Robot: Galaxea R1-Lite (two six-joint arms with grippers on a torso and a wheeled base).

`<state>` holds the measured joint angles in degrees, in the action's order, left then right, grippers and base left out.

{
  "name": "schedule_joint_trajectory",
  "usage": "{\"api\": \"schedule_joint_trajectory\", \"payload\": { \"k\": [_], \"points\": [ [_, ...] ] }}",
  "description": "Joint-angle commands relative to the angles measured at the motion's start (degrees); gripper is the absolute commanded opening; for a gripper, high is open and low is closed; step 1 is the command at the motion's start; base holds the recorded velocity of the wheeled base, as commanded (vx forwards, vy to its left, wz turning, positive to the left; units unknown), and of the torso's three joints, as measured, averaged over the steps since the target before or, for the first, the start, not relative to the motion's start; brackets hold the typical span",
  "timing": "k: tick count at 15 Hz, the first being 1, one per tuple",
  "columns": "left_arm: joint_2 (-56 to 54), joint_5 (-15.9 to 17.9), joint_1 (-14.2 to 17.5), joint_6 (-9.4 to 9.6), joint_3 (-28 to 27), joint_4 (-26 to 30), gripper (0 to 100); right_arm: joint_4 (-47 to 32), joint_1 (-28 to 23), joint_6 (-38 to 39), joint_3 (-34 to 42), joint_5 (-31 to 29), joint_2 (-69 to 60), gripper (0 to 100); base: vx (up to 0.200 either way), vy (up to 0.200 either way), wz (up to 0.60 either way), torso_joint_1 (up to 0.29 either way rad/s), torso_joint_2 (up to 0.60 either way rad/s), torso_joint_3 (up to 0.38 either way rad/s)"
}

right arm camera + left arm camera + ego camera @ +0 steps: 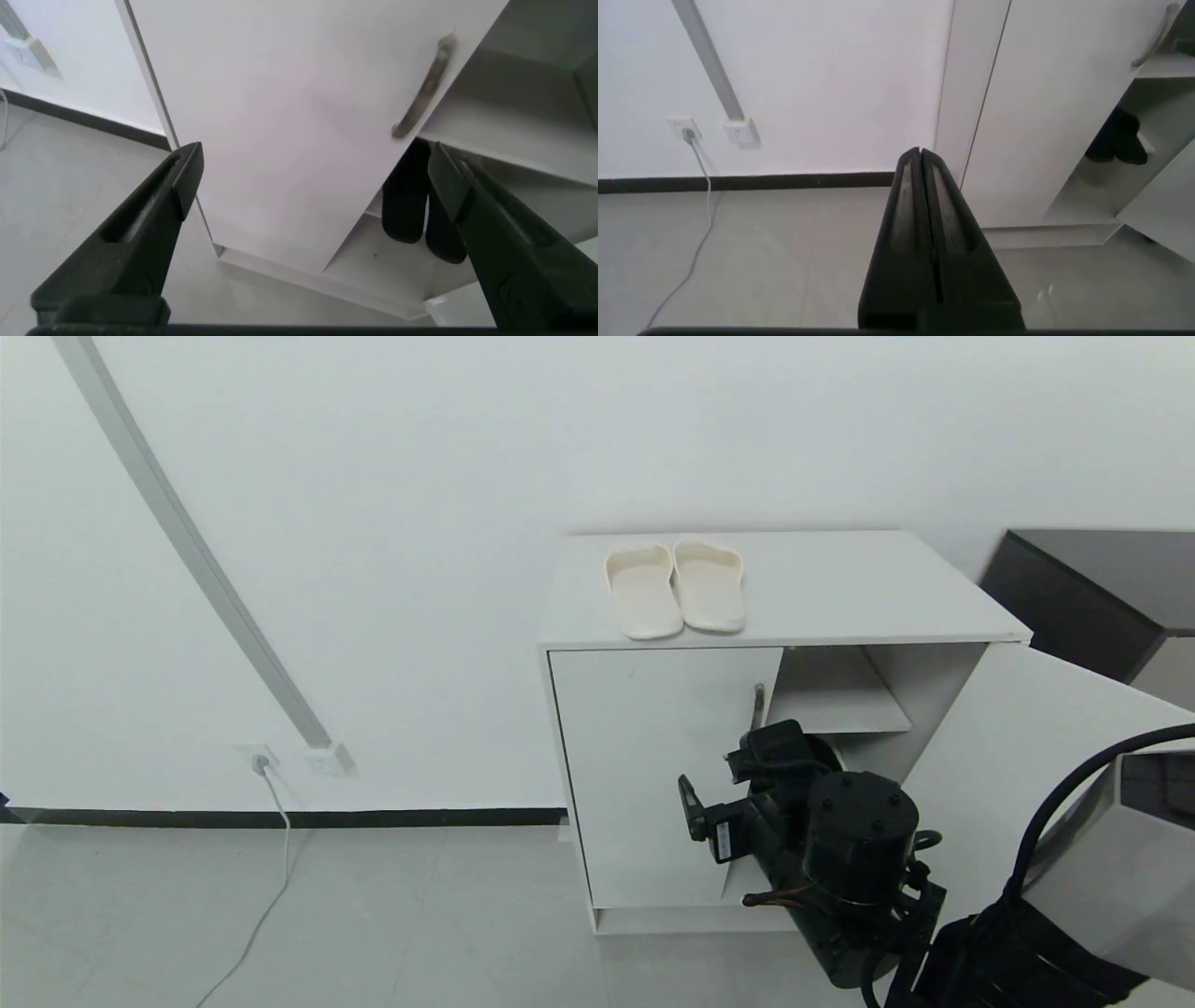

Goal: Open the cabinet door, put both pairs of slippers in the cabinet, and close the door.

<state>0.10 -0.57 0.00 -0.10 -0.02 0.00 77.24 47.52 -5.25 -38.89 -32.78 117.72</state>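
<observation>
A pair of cream slippers [674, 588] lies side by side on top of the white cabinet [840, 588]. The cabinet's right door [1027, 756] stands swung open; the left door [663, 775] is closed, with its handle [422, 89] at its inner edge. A dark pair of slippers [420, 205] stands inside on the bottom shelf, also seen as the dark pair [1118, 140] from the left wrist. My right gripper [313, 154] is open, low in front of the closed left door, empty. My left gripper [920, 163] is shut and empty, off to the cabinet's left above the floor.
A wall socket with a grey cable [261, 763] trailing over the floor is at the left. A grey conduit [187, 541] runs slantwise up the wall. Dark furniture [1092, 588] stands right of the cabinet. Open floor lies left of the cabinet.
</observation>
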Motion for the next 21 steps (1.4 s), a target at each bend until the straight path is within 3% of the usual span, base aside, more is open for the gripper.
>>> {"api": "schedule_joint_trajectory", "payload": {
  "k": [1,10,14,16,21],
  "points": [
    [0.0,0.0,0.0,0.01,0.0,0.0,0,0.0,0.0,0.0,0.0,0.0,0.1,100,0.000,0.000,0.00,0.251,-0.57,-0.330],
    [0.0,0.0,0.0,0.10,-0.1,0.0,0,0.6,-0.1,-0.1,0.0,0.1,0.1,100,0.000,0.000,0.00,0.231,-0.51,-0.283],
    [0.0,0.0,0.0,0.01,0.0,0.0,0,-0.1,-0.2,-2.0,-1.8,0.2,-0.1,100,0.000,0.000,0.00,0.035,-0.08,-0.038],
    [0.0,0.0,0.0,0.10,0.0,0.0,0,-11.2,-0.1,-1.2,-8.3,0.1,-3.0,100,0.000,0.000,0.00,0.000,0.00,0.000],
    [0.0,0.0,0.0,0.10,-0.1,0.0,0,-43.8,2.1,10.0,-27.4,-0.4,-10.0,100,0.000,0.000,0.00,0.000,0.00,0.000]
  ]
}}
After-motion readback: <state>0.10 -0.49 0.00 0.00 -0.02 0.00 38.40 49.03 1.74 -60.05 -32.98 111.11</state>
